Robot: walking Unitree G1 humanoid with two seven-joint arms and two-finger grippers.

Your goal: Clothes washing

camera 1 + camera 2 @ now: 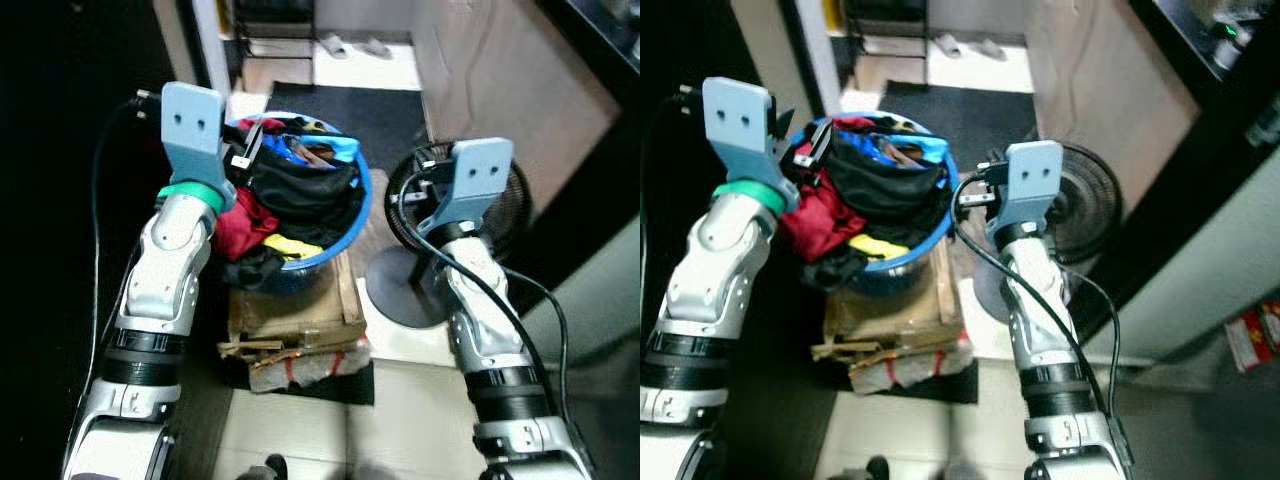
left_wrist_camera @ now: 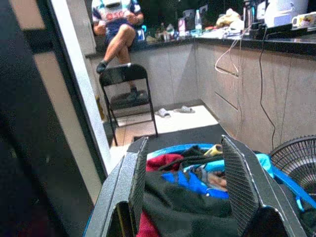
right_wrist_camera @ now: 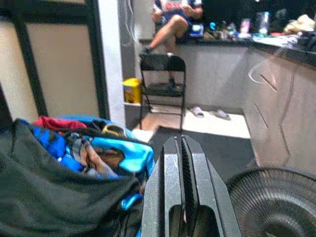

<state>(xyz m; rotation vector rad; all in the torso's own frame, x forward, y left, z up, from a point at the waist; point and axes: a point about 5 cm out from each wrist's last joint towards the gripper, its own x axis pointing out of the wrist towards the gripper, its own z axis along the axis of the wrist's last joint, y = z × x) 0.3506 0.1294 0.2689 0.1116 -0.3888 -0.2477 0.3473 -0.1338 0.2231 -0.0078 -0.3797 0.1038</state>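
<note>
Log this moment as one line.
left gripper open over clothes | right gripper shut beside blue basin | fan right

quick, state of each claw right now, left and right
Left claw: open, holding nothing, fingers spread above the dark clothes in the round blue plastic laundry basket.
Right claw: closed, holding nothing, beside the basket.

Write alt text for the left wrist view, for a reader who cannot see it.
The open left gripper hovers over a blue basket heaped with clothes in black, blue and red. Behind stand a black folding chair and a counter on which a person sits, with a fan beside the basket.
</note>
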